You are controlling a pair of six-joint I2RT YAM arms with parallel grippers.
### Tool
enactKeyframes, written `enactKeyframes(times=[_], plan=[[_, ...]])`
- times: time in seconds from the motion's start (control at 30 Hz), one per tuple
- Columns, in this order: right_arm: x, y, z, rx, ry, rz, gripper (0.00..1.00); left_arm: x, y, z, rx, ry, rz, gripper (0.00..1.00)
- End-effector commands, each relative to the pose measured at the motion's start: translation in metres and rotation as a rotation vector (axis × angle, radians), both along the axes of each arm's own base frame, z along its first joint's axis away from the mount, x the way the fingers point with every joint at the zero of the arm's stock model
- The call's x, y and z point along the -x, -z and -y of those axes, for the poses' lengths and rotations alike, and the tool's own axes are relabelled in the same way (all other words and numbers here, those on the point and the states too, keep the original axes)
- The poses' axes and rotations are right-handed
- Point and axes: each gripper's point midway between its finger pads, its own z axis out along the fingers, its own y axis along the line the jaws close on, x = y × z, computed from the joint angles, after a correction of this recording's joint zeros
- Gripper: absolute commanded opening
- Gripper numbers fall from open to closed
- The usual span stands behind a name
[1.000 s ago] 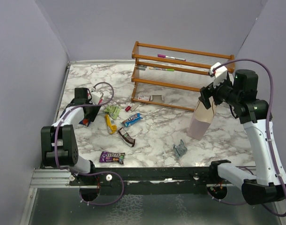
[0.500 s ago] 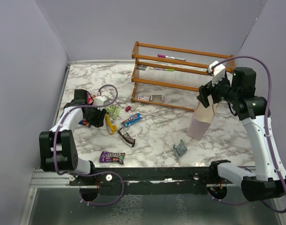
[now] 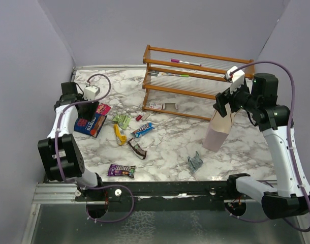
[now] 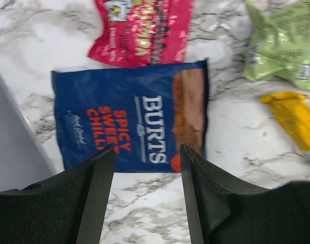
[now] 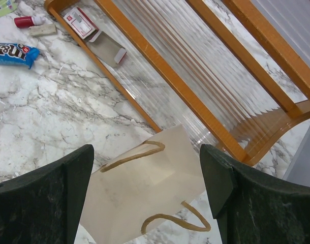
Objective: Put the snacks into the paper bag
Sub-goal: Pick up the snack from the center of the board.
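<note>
Snacks (image 3: 143, 129) lie scattered left of centre in the overhead view. Your left claw (image 4: 145, 152) hangs jaws apart over the blue Burts packet (image 4: 129, 114), gripping nothing. Your right claw (image 5: 145, 152) gapes wide above the paper bag (image 3: 217, 131), standing right of centre.

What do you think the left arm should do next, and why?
Probably lower the left gripper onto the blue Burts packet and close. Its jaws stand open over it, holding nothing; the paper bag stands below the open right gripper.
</note>
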Motion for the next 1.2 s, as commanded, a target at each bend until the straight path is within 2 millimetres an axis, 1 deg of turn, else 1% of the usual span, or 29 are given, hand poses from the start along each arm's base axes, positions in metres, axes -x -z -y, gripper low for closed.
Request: enactKeyframes(times=[0.0,0.07,0.1,0.17,0.27,0.4,0.6,0.9,1.1,1.17], plan=[[0.006,-0.003,0.0,0.004,-0.007,0.021,0.86,-0.021,-0.001,-0.044,-0.067,-0.037,-0.015,0.57],[0.006,-0.001,0.0,0.006,-0.005,0.015,0.86,-0.024,0.008,-0.057,-0.061,-0.035,-0.048,0.57],[0.006,0.0,0.001,0.006,-0.003,0.012,0.86,-0.029,0.009,-0.063,-0.06,-0.032,-0.054,0.57],[0.006,0.0,0.001,0.007,0.0,0.009,0.86,-0.034,0.021,-0.076,-0.047,-0.031,-0.091,0.57],[0.006,0.0,0.001,0.004,0.003,0.007,0.86,-0.045,0.024,-0.1,-0.019,-0.046,-0.104,0.57],[0.006,0.002,0.001,0.001,0.009,-0.005,0.86,-0.049,0.038,-0.115,0.06,-0.021,-0.171,0.57],[0.005,0.004,0.002,-0.002,0.021,-0.019,0.86,-0.048,0.063,-0.125,0.086,0.012,-0.244,0.58],[0.003,0.006,0.0,-0.016,0.024,-0.036,0.86,-0.04,0.09,-0.132,0.072,0.027,-0.323,0.6],[0.003,0.007,0.001,-0.013,0.026,-0.039,0.86,-0.029,0.101,-0.125,0.092,0.026,-0.345,0.51],[0.003,0.007,0.001,-0.012,0.026,-0.038,0.86,-0.025,0.103,-0.122,0.099,0.025,-0.345,0.45]])
